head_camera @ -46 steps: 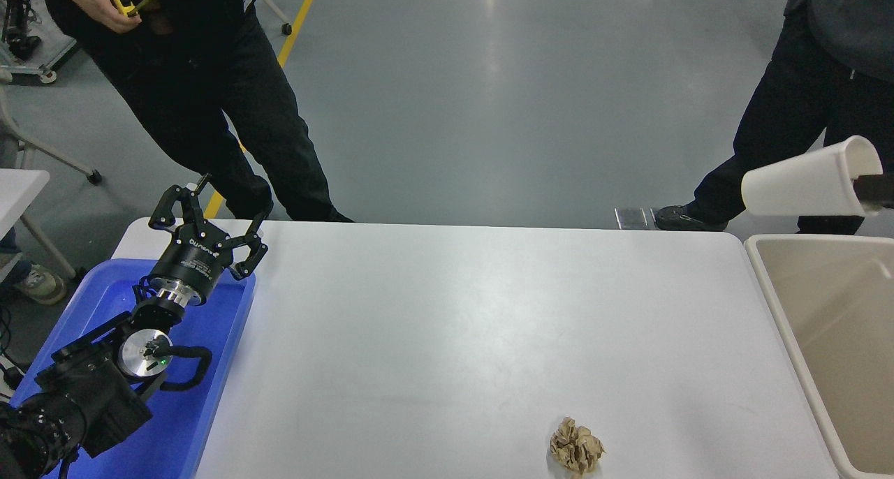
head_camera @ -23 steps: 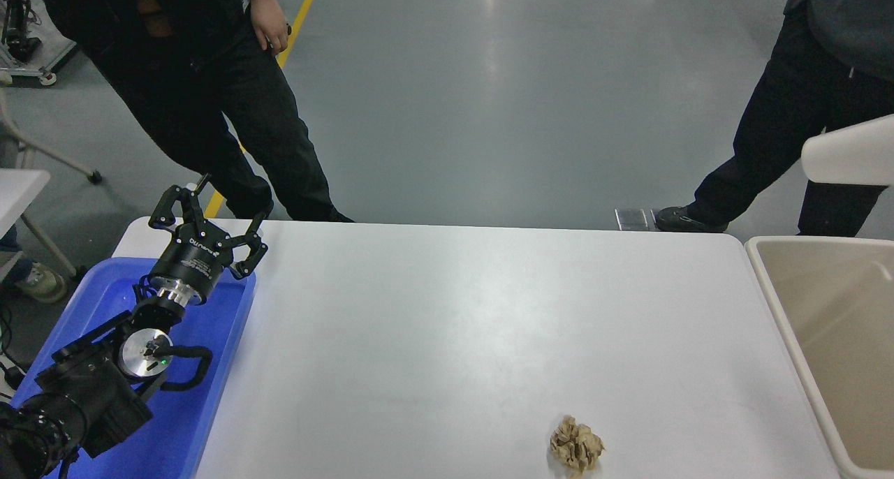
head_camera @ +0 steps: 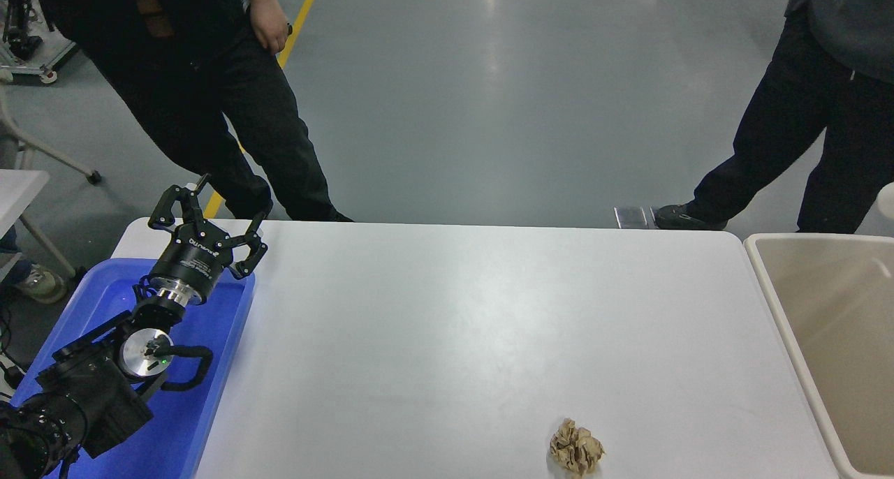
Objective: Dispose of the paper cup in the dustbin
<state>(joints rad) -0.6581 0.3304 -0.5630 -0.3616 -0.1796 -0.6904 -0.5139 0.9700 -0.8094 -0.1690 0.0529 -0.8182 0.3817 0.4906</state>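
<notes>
Only a small white sliver of the paper cup point(head_camera: 888, 201) shows at the right edge of the picture, in the air above the far end of the dustbin point(head_camera: 782, 311). The dustbin is a large beige bin standing at the table's right end, and what shows of its inside holds nothing. My right gripper is out of view past the right edge. My left gripper point(head_camera: 209, 217) is parked at the lower left over the blue tray, open and empty.
A crumpled brown paper ball point(head_camera: 576, 447) lies near the table's front edge, right of centre. A blue tray point(head_camera: 209, 367) sits at the left end under my left arm. Two people stand at the far side, one at the left point(head_camera: 209, 102) and one at the right point(head_camera: 803, 116).
The paper cup has moved to the right, from well in view above the dustbin to almost wholly out of the picture. The dark gripper tip seen at its rim has left the view. The left arm has not moved.
</notes>
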